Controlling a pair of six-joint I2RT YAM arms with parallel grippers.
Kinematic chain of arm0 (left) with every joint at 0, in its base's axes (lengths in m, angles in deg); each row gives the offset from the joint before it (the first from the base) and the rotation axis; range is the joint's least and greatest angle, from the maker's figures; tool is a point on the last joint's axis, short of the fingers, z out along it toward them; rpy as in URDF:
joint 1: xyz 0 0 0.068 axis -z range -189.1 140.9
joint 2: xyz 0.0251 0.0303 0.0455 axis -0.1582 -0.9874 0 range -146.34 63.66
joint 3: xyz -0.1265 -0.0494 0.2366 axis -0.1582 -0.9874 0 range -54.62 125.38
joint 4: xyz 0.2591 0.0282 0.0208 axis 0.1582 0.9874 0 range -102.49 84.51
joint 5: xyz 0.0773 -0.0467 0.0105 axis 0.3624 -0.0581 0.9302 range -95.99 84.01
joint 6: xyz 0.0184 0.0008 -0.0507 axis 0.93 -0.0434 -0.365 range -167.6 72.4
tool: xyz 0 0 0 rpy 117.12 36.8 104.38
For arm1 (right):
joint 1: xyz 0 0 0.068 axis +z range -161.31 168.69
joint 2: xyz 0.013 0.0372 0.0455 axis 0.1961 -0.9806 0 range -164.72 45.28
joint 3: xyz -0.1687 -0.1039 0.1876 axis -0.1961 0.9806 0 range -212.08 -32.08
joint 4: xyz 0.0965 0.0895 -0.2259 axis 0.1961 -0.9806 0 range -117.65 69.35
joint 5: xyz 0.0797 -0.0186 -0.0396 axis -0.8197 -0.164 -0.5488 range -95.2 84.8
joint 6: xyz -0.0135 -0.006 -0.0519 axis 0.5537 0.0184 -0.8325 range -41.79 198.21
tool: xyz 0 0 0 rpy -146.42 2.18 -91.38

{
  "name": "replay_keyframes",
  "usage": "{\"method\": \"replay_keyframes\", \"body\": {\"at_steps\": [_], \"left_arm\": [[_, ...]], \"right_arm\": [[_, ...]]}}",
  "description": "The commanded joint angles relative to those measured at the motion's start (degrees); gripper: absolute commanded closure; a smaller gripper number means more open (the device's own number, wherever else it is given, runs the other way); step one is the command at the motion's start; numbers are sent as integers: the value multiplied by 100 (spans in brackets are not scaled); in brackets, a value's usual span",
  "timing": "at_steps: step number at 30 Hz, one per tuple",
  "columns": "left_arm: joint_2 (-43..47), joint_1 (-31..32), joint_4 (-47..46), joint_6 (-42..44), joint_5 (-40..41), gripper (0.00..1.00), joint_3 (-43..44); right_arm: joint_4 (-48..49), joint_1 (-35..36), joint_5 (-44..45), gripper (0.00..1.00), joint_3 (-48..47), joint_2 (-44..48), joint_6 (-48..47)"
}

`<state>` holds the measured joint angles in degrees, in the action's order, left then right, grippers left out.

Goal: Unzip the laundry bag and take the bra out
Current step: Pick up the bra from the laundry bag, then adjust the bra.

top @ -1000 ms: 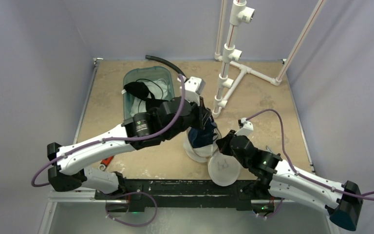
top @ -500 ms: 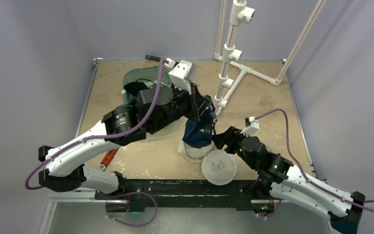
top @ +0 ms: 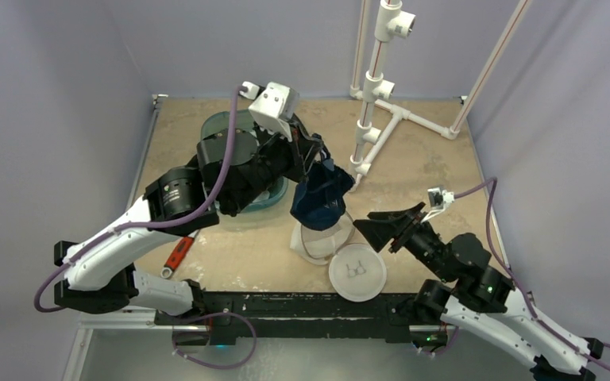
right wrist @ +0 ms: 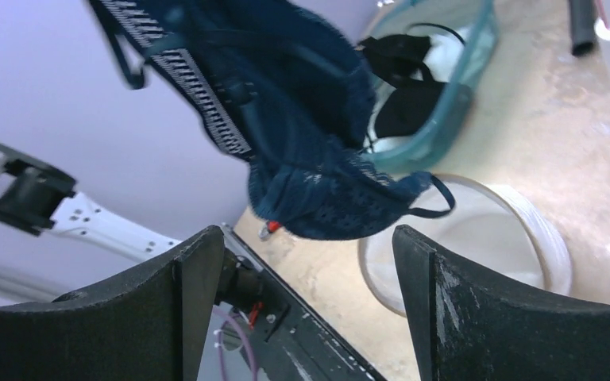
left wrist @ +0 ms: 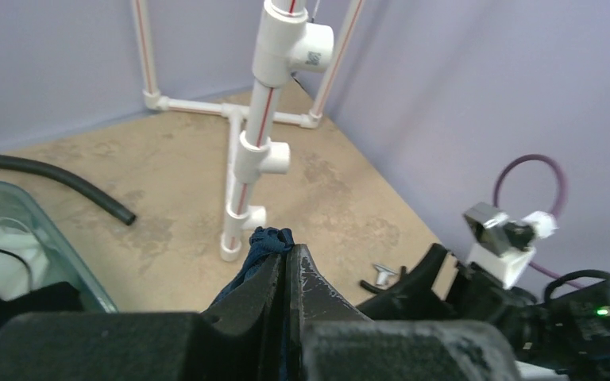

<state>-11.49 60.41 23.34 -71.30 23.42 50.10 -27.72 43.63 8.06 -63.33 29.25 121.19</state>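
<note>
Lace bra (top: 322,200), dark blue, hangs from the clamped left gripper (top: 318,164) above the round mesh laundry bag (top: 311,240); right gripper (top: 372,226) gapes empty.

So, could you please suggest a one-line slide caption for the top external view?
Left hand holds the navy bra above the unzipped laundry bag; right hand hovers open near its lid.

Up goes the left gripper (left wrist: 286,266), swinging toward the upper left of the frame. The dark blue bra (top: 322,198) comes with it, out of the laundry bag (top: 315,240) and now dangling just above its open mouth. The right gripper (top: 364,223) has sprung open and risen. The round top (top: 357,275) has slid slightly left.
</note>
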Motion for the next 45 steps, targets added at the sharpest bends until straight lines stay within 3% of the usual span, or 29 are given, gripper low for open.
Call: {"method": "replay_keyframes", "body": {"at_steps": [1, 8, 15, 18, 24, 28, 32, 36, 42, 45], "left_arm": [[414, 27, -347, 868, 329, 100, -103], [933, 27, -562, 1431, -253, 100, -764], [1618, 28, -1005, 1559, -1264, 100, -1327], [2052, 31, -1164, 1419, -1105, 100, -1810], [3220, 25, -1423, 581, -375, 100, -3735], [3643, 27, -1743, 279, -513, 100, -4543], [3533, 25, -1775, 316, -513, 100, -4467], [3273, 28, -1676, 365, -519, 100, -4148], [2952, 27, -1829, 521, -675, 100, -3674], [2829, 31, -1910, 547, -737, 100, -3458]], "right_arm": [[485, -15, -640, 19, -342, 50, -412], [1069, -17, -859, 23, -892, -1057, -550], [1626, -13, -1023, 24, -816, -1387, -614], [1664, -18, -1105, 25, -697, -1557, -581], [1513, -12, -871, 27, -98, -1553, -363], [1800, -13, -1118, 29, 154, -1782, -315], [2738, 10, -2103, 31, 294, -2146, -248], [3070, 152, -2300, 30, 74, -2457, -401], [3008, 634, -1843, 30, -642, -3153, -908], [2866, 701, -1169, 30, -824, -3327, -992]]}}
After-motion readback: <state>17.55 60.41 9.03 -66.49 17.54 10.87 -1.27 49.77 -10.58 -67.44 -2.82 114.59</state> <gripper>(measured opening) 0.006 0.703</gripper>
